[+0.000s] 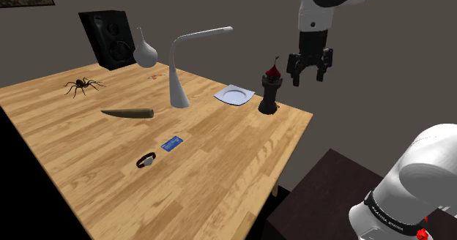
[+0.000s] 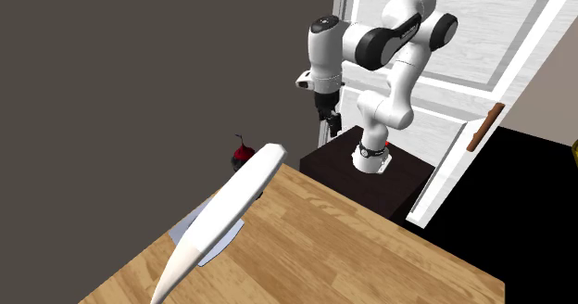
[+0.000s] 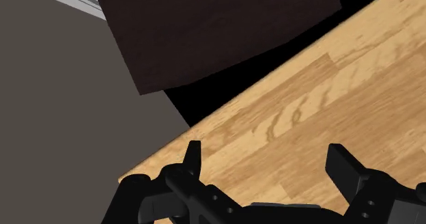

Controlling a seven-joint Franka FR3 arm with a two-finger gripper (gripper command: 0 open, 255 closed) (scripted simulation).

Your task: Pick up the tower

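The tower [image 1: 269, 92] is a small black turret with a dark red pointed top, standing upright near the far corner of the wooden table [image 1: 220, 173]. My gripper [image 1: 309, 77] hangs open in the air just beyond the table's edge, to the shoulder view's right of the tower and about level with its top, touching nothing. In the wrist view the gripper [image 3: 266, 151] has its black fingers [image 3: 193, 154] well apart over the table's corner, with nothing between them. In the second exterior view the tower's red top [image 2: 243, 155] peeks out behind the lamp, below the gripper [image 2: 330, 124].
A white desk lamp [image 1: 179, 70] and a white plate [image 1: 234, 96] stand close to the tower. Further off lie a spider [image 1: 83, 85], a speaker [image 1: 108, 37], a vase [image 1: 144, 50], a brown stick [image 1: 128, 113], a blue card [image 1: 172, 143] and a watch [image 1: 146, 159]. The dark stand [image 1: 322, 195] sits beside the table.
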